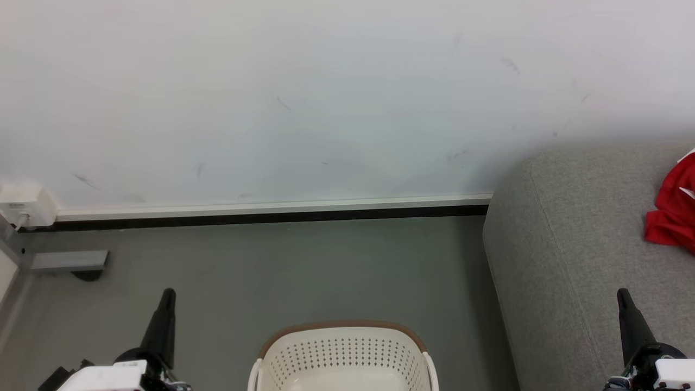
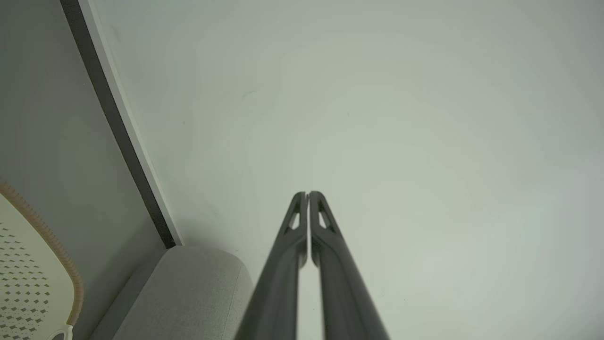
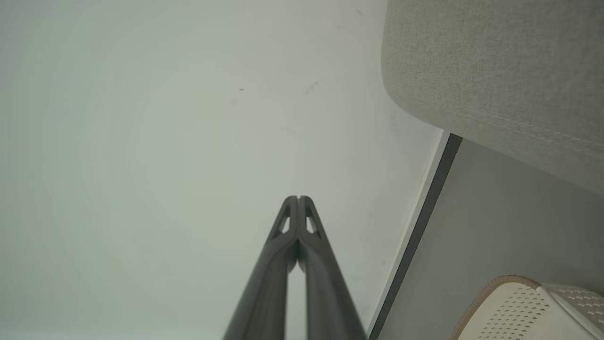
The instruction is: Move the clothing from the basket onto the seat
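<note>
Clothing [image 1: 672, 220], white-tagged, on grey seat [image 1: 570, 244]

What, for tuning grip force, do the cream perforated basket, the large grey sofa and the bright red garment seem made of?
The cream perforated basket: probably moulded plastic, smooth, with regular holes. The large grey sofa: matte woven upholstery, grainy weave and stitched seams. The bright red garment: soft cloth, crumpled folds; fibre unclear.

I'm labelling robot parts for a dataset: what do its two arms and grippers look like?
The left gripper and right gripper each have two long, tapering dark grey jaws with slim triangular cut-outs near the tips. Each joins a black mount on a white, boxy wrist housing.
</note>
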Controlling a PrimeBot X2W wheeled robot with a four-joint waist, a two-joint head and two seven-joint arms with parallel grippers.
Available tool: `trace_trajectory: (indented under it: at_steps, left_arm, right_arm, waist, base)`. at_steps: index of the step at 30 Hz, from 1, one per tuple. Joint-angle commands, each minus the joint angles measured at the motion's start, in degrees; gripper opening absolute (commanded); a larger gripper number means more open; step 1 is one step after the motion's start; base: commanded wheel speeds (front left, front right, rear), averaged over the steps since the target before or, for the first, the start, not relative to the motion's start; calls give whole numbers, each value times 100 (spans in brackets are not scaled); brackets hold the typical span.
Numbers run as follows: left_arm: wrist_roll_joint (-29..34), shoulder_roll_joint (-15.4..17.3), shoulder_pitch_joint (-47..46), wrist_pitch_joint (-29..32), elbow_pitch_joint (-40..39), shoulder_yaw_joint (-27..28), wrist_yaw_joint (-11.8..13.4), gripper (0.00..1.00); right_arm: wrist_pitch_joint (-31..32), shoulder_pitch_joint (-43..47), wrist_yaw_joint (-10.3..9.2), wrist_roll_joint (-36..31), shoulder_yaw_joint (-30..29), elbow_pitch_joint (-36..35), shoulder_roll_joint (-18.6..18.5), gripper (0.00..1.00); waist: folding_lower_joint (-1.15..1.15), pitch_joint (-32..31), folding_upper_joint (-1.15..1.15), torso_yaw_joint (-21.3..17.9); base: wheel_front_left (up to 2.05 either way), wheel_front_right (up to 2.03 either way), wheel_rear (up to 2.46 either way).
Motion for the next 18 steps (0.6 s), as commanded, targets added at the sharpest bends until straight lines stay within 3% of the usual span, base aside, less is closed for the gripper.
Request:
trace_trajectory:
  at_steps: [1,18]
  left_arm:
    - [-83,11,-43,21,-21,12,-8,0]
    - [-84,11,-43,21,-21,12,-8,0]
  right_arm:
    - [22,-82,-12,-23,-26,13,-4,0]
    - [22,-82,-12,-25,-27,13,-2,0]
  waist:
    - [0,0,0,0]
    - [0,0,0,0]
  base:
    - [0,0,0]
    - [0,0,0]
